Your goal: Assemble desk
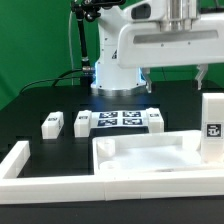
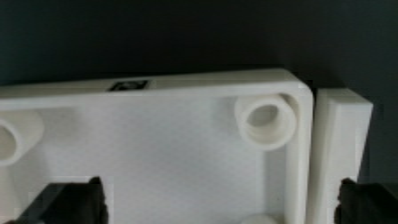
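Most of the desk top (image 2: 160, 150) is cut off in the wrist view. Only one rimmed corner and its socket (image 2: 267, 118) show in full, close beside the fence bar (image 2: 347, 140). The gripper (image 2: 214, 205) hangs over that corner, fingers wide apart and empty. Short legs (image 1: 82, 123) flank the marker board (image 1: 120, 119), with bare table (image 1: 40, 100) between them and the top. A tagged block (image 1: 213, 125), cropped at the exterior view's right, is possibly another leg standing upright.

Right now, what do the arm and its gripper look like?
The arm has smooth, rounded white casing, a blue glow at its base, and black cables running beside it. The gripper has light grey fingers with black, blocky pads.
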`<state>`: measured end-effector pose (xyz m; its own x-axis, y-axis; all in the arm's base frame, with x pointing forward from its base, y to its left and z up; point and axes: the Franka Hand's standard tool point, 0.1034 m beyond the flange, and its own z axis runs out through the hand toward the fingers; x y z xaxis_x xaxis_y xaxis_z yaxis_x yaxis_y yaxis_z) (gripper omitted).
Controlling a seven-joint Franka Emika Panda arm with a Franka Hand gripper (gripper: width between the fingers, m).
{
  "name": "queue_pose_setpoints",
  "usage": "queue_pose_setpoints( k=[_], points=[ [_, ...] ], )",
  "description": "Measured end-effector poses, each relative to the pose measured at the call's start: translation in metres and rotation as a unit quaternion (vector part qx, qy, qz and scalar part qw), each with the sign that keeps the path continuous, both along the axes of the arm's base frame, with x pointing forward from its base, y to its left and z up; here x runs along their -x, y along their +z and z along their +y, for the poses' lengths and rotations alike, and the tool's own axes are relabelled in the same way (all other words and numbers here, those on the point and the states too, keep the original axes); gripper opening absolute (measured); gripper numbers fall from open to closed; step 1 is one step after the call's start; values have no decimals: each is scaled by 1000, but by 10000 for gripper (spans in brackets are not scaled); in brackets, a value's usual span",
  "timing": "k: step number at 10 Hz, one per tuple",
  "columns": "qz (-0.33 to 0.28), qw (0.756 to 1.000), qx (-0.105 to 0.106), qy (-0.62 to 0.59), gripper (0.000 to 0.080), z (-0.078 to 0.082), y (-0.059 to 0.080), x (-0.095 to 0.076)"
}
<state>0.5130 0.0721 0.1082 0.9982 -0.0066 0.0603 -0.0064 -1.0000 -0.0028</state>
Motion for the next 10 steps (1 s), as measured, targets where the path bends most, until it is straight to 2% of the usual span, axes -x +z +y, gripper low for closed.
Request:
queue_pose_setpoints(
  k=[3,4,5,6,7,8,9,10],
  points=[
    [10,1000,0,-1,649,0,1,1],
    [59,998,2,0,649,-3,-2,10],
    [91,996,5,5,649,-13,-19,21],
    [130,991,10,1,649,-19,-38,41],
    [173,985,8,-5,649,-18,-45,53],
    [191,982,9,-3,649,-16,-47,55],
    [241,970,3,-15,649,-17,-45,61],
    [286,958,-14,-36,649,-19,-42,60]
  ],
)
